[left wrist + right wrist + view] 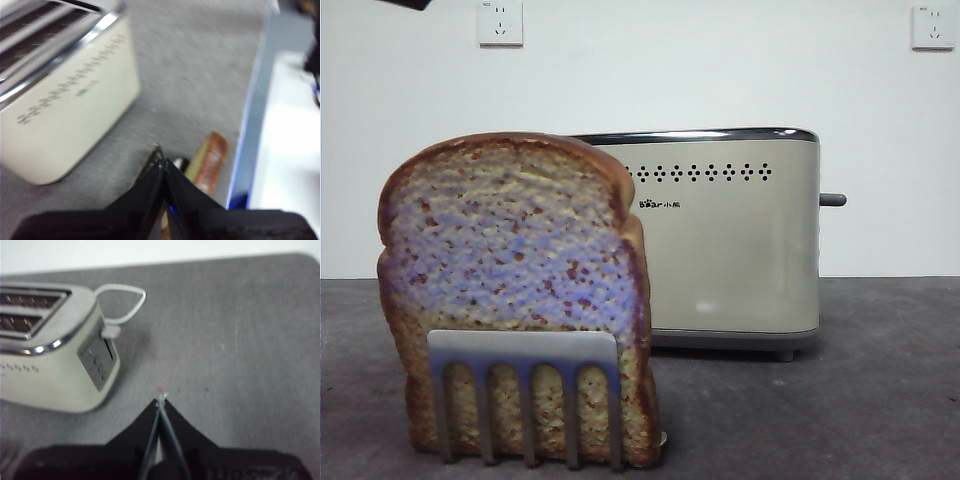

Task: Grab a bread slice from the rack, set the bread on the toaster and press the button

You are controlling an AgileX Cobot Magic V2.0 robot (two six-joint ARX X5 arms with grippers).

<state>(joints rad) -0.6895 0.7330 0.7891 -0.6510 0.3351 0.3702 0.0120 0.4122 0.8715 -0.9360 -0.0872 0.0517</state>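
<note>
The slice of bread (515, 270) is seen upright in the rack (525, 392) near the table's front edge, with the toaster (725, 235) behind it at about 2 o'clock and the button (832, 200) sticking out at the toaster's 3 o'clock end. Plenty of bare grey table (880, 380) is left at 4 o'clock. Both the left gripper (163, 162) and right gripper (161, 401) are held pressed together above the table, nothing pinched. A white wall with a socket (500, 22) is seen behind.

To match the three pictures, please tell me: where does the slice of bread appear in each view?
Front view: the slice of bread stands in the rack, left foreground.
Left wrist view: its crust edge shows just beyond the shut hand.
Right wrist view: not in it.
Shared landmark: the toaster.
</note>
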